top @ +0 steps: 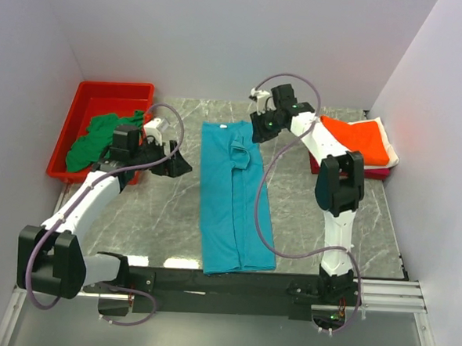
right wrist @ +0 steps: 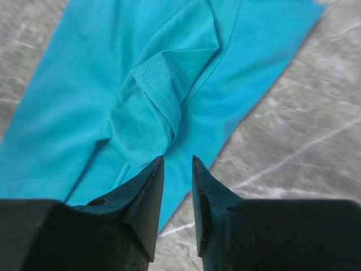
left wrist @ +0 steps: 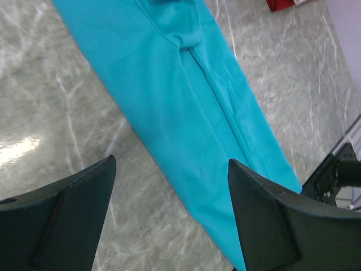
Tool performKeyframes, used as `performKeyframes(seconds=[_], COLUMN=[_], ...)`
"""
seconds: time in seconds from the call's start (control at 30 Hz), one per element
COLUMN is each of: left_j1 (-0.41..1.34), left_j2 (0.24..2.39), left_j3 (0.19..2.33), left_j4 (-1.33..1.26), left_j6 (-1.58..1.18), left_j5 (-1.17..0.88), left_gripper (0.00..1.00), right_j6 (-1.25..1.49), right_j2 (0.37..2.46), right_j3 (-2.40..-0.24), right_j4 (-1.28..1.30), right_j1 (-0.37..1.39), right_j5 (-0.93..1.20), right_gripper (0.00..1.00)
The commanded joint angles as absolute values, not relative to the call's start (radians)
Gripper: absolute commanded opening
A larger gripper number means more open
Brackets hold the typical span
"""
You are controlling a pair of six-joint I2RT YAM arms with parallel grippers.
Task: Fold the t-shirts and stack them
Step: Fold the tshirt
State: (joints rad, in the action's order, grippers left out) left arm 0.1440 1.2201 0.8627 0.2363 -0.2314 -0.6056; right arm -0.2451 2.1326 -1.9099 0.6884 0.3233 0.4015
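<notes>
A teal t-shirt (top: 233,197) lies flat on the marble table (top: 165,216), folded lengthwise into a long strip, with a sleeve (right wrist: 161,96) turned in near its far end. My left gripper (top: 180,166) hovers just left of the strip, its jaws wide open over bare marble and the shirt's edge (left wrist: 186,101). Above the shirt's far right corner (right wrist: 113,73) is my right gripper (top: 259,128), its jaws a narrow gap apart with nothing between them. A dark green t-shirt (top: 100,137) lies crumpled in the red bin. An orange t-shirt (top: 359,138) tops a folded stack at the far right.
The red bin (top: 103,91) stands at the far left corner against the wall. White and magenta cloth edges (top: 372,172) show under the orange shirt. Walls close in on the left, back and right. The arms' base rail (top: 232,283) runs along the near edge.
</notes>
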Motion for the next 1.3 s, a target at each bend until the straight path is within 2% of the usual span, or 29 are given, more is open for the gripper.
performKeyframes(seconds=[0.0,0.13,0.37,0.63,0.7,0.83,0.97,1.07,1.13,1.2,1.23,1.27], left_j1=[0.170,0.189,0.193,0.201,0.224,0.325,0.497,0.641,0.685,0.744,0.759,0.778], left_j2=[1.252,1.252,1.256,1.233,1.230,1.218,1.146,1.045,0.987,0.905,0.866,0.853], left_j3=[0.897,0.897,0.903,0.907,0.917,0.960,0.902,0.812,0.740,0.677,0.658,0.640], left_j4=[0.238,0.253,0.268,0.247,0.256,0.317,0.293,0.258,0.245,0.253,0.255,0.244], left_j6=[-0.219,-0.206,-0.192,-0.176,-0.164,-0.095,0.061,0.199,0.314,0.374,0.412,0.408], left_j5=[-0.643,-0.617,-0.601,-0.624,-0.617,-0.508,-0.321,-0.281,-0.305,-0.328,-0.348,-0.342], left_gripper=[0.85,0.85,0.86,0.86,0.86,0.88,0.88,0.87,0.88,0.90,0.92,0.94], right_j6=[-0.235,-0.202,-0.251,-0.304,-0.304,-0.298,-0.391,-0.540,-0.666,-0.756,-0.837,-0.871], right_j2=[2.177,2.313,2.444,2.474,2.424,2.220,2.005,1.818,1.657,1.480,1.417,1.358], right_j3=[-1.945,-2.119,-2.236,-2.295,-2.283,-2.140,-2.001,-1.811,-1.610,-1.378,-1.289,-1.205], right_j4=[0.637,0.682,0.817,0.926,0.911,0.813,0.810,0.830,0.821,0.773,0.718,0.686], right_j1=[0.344,0.359,0.414,0.440,0.439,0.414,0.394,0.390,0.393,0.399,0.402,0.403], right_j5=[0.371,0.370,0.308,0.215,0.218,0.257,0.415,0.552,0.619,0.697,0.716,0.741], right_gripper=[0.32,0.28,0.26,0.26,0.26,0.29,0.35,0.38,0.41,0.51,0.67,0.78])
